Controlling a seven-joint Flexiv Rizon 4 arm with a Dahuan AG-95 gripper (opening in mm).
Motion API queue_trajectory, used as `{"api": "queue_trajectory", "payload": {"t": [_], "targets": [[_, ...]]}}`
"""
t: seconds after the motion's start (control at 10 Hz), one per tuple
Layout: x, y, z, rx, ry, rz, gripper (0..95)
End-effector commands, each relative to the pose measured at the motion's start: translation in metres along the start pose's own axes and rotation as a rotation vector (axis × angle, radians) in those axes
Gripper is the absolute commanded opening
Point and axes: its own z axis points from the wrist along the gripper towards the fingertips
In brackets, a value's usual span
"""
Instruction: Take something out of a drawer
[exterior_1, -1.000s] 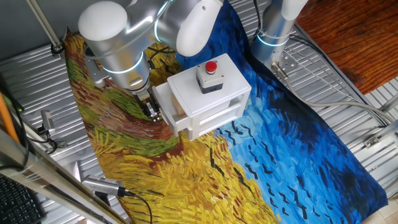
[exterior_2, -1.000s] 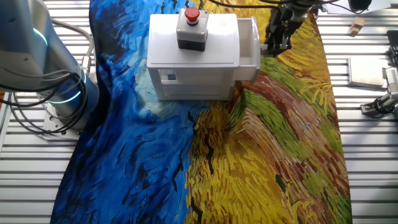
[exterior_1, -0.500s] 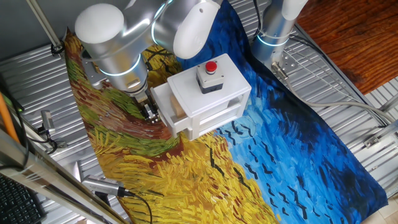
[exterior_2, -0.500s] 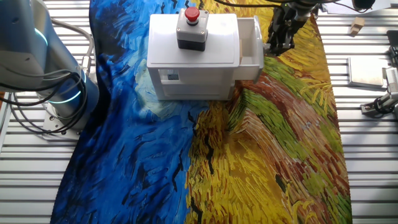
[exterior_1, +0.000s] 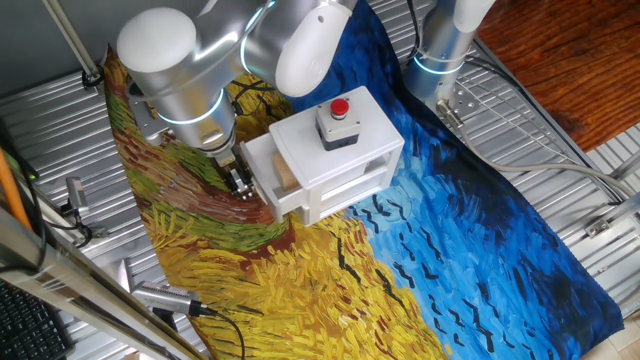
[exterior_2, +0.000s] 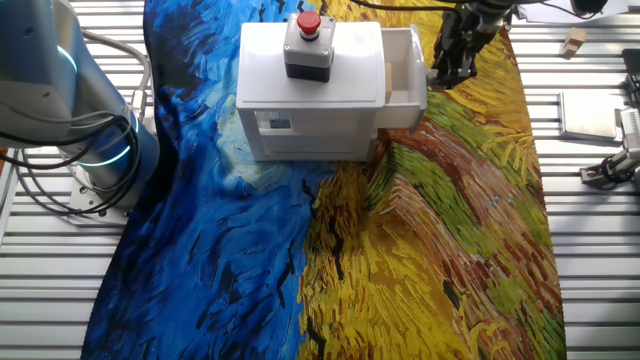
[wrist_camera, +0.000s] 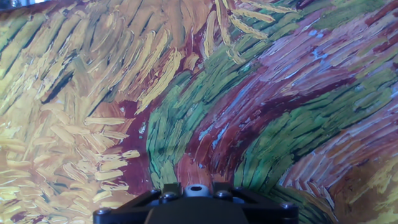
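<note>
One fixed view: my gripper (exterior_1: 238, 180) sits at the front of the upper drawer (exterior_1: 268, 178), which is pulled partway out of the white box (exterior_1: 340, 160). A tan wooden block (exterior_1: 285, 176) lies inside it.

Other fixed view: gripper (exterior_2: 451, 70) beside the drawer (exterior_2: 404, 70) front; block barely visible.

Hand view: only painted cloth (wrist_camera: 205, 93); I cannot tell my finger spacing or grasp.

A painted cloth (wrist_camera: 205, 93) of thick brushstrokes fills the frame: yellow and ochre dashes at left, curving bands of green, maroon and pale blue at right. The tool's black base (wrist_camera: 196, 204) edges the bottom; its fingers are visible.
</note>
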Motion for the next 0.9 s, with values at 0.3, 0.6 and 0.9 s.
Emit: {"api": "queue_trajectory", "payload": {"t": [0.3,0.6,0.9], "targets": [[0.0016,-0.0012,-0.0011,-0.004,0.000,-0.033,0.0],[0.0016,-0.0012,-0.0011,-0.004,0.000,-0.061,0.0],[0.0016,-0.0012,-0.0011,-0.009,-0.001,-0.075,0.0]]}}
